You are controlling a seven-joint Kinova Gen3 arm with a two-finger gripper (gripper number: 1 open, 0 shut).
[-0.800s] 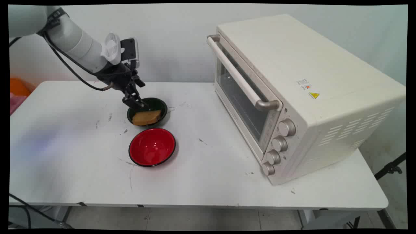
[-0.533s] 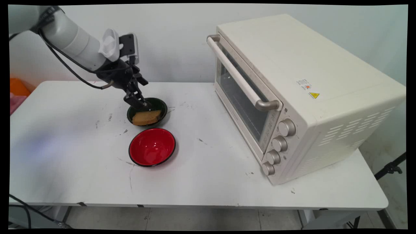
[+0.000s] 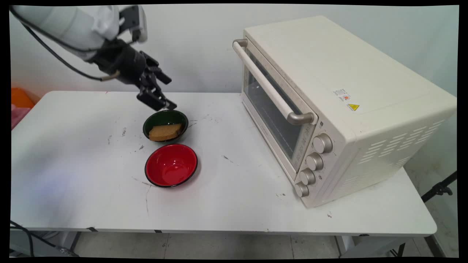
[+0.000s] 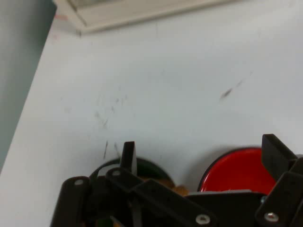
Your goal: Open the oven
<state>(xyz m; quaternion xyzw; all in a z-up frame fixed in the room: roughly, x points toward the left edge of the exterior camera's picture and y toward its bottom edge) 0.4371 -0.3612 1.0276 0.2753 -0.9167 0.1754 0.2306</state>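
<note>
Gripper [image 3: 163, 105] hangs upper left, jaws wide and empty, just above the green bowl [image 3: 165, 119] with bread [image 3: 165, 132].

The tool [image 4: 199, 156] stood with its fingers [image 4: 128, 153] spread apart above the white desk [image 4: 165, 85]; behind its linkage showed a green bowl [image 4: 149, 168] and a red bowl [image 4: 234, 172].

In the hand view, the pincer's linkage hides most of the green bowl [image 4: 147, 166]; the red bowl [image 4: 236, 172] seems half covered.
</note>
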